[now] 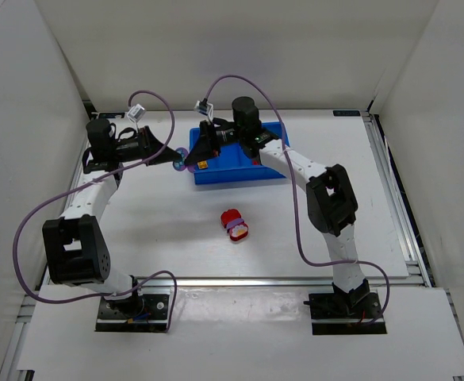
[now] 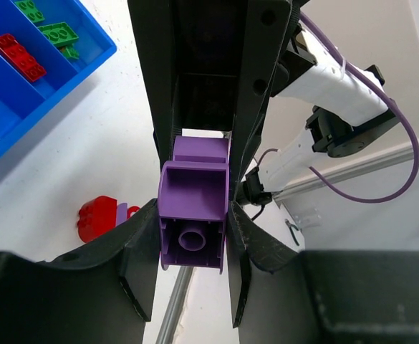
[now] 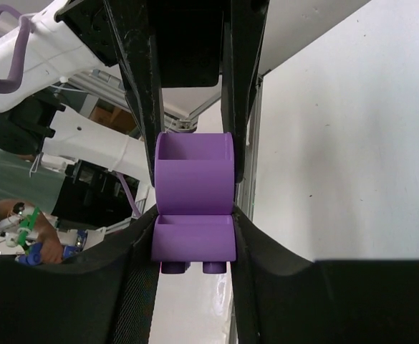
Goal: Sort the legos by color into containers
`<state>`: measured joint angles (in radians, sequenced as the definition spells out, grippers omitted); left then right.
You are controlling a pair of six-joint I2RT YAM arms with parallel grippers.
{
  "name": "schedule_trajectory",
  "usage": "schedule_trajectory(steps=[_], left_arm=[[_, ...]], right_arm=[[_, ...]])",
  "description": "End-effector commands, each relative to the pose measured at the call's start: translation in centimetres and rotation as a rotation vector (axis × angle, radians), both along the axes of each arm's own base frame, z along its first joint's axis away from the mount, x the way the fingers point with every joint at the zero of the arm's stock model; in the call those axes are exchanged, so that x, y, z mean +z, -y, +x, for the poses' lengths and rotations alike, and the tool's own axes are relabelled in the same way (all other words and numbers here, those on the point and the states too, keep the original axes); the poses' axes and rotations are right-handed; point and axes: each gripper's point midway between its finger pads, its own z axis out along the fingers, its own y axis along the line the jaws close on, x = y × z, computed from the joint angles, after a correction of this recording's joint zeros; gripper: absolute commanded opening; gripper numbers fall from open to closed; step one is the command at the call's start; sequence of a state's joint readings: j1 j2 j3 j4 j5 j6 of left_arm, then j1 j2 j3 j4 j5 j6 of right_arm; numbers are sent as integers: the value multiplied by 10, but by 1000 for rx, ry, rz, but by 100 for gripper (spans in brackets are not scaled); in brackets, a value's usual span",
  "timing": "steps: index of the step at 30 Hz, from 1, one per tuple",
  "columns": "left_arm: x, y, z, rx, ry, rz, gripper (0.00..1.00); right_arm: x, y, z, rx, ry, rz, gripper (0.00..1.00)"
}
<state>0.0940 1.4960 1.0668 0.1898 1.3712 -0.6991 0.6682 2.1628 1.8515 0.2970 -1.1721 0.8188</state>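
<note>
A purple lego (image 2: 193, 215) made of two joined pieces hangs in the air just left of the blue tray of containers (image 1: 239, 175), between both grippers. My left gripper (image 2: 193, 247) is shut on the near hollow piece, its pads against both sides. My right gripper (image 3: 195, 247) is shut on the studded piece (image 3: 193, 240), and the other piece (image 3: 195, 183) sits between the left arm's black fingers beyond. In the top view the two grippers meet tip to tip at the purple lego (image 1: 182, 162). A red and pink lego (image 1: 235, 225) lies on the table in front of the tray.
Green legos (image 2: 57, 33) and a red lego (image 2: 19, 56) lie in separate tray compartments. A small yellow lego (image 1: 204, 165) shows at the tray's left end. White walls enclose the table; a metal rail (image 1: 255, 279) runs along its near edge.
</note>
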Motion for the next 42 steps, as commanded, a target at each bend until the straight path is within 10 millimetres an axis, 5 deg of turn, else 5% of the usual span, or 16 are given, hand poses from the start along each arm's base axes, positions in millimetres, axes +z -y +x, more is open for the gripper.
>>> schedule_trajectory(steps=[1, 9, 11, 26, 30, 32, 35, 42], left_arm=[[14, -2, 6, 61, 90, 21, 12], [7, -14, 13, 119, 75, 25, 11], [6, -15, 14, 127, 73, 26, 11], [5, -15, 15, 131, 69, 26, 11], [4, -15, 15, 130, 67, 26, 11], [4, -15, 14, 128, 66, 25, 11], [4, -15, 14, 127, 64, 25, 11], [4, -7, 8, 101, 61, 22, 11]], right_arm=[[15, 5, -17, 55, 58, 33, 38], [10, 30, -12, 30, 44, 10, 25], [8, 34, -10, 26, 31, -4, 34], [9, 35, -11, 32, 35, -7, 55], [9, 35, -11, 29, 41, -5, 51], [9, 34, -10, 27, 40, -5, 56], [10, 31, -7, 11, 30, -16, 77], [13, 25, 1, -2, 46, -4, 79]])
